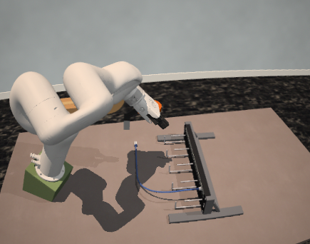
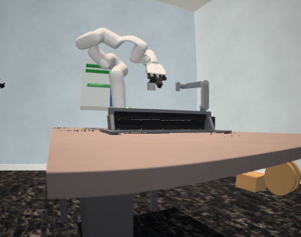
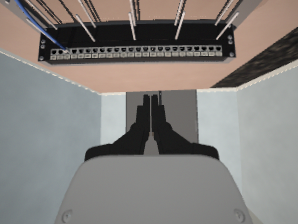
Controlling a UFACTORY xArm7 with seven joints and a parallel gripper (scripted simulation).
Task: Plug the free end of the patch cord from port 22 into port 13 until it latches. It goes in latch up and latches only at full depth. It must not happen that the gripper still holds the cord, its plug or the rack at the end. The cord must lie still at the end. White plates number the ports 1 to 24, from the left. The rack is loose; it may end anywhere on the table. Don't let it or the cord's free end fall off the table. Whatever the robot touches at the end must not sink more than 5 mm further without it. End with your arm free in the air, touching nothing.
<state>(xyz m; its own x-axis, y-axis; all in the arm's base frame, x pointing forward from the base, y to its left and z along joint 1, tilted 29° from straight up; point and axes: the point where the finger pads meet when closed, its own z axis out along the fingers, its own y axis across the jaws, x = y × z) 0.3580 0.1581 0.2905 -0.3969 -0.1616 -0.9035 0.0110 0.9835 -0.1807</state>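
From above, the gripper (image 1: 163, 123) hangs in the air near the rack's (image 1: 202, 171) far end, fingers together on nothing. The blue patch cord (image 1: 137, 171) runs from the panel across the table (image 1: 270, 171), its free plug (image 1: 135, 144) lying well apart from the gripper; metal rods (image 1: 181, 165) jut from the rack toward it. From the side, the gripper (image 2: 158, 82) hovers above the rack (image 2: 158, 119). The wrist view shows pressed-together fingers, the port row (image 3: 137, 51) and the cord (image 3: 42, 27).

End effector (image 1: 163, 123) raised, fingers together
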